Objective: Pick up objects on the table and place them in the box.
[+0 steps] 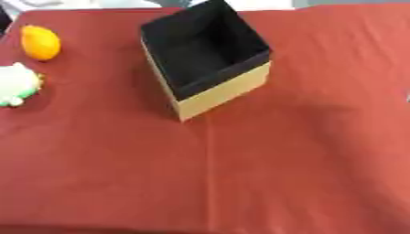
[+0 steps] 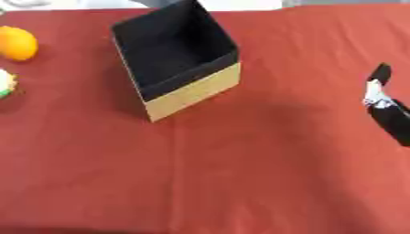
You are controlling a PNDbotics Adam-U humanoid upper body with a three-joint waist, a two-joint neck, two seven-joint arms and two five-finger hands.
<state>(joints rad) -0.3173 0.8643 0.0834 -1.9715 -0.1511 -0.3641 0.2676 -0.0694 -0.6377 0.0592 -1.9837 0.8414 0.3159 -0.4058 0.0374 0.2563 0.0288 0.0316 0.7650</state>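
In the left eye view, a red cloth covers the surface (image 1: 264,173) from edge to edge, with a faint crease running down its middle. An open box (image 1: 210,93) stands on it toward the far side, a little left of centre and turned so that 1 corner points toward the camera. Its outer walls are tan cardboard and its inside is black; nothing can be made out inside it. Well to the left of the box, near the far left corner, lies a yellow-orange fruit (image 1: 40,42), rounded with a slightly pointed top. Just nearer than the fruit, at the left edge, sits a white toy (image 1: 16,84) with a green patch low on it and a small yellow spot on its right side; part of it is cut off by the edge. The fruit and the toy lie close together but apart. Only a tiny sliver of the right robot hand shows in this view, at the right edge.

In the right eye view, the same things sit shifted to the left, and the toy is only a sliver at the edge. The right robot hand (image 2: 383,98) enters at the right edge, black with a white patch, above the cloth and well apart from the box. Only a narrow part of it shows, so I cannot tell whether its fingers are spread or curled.
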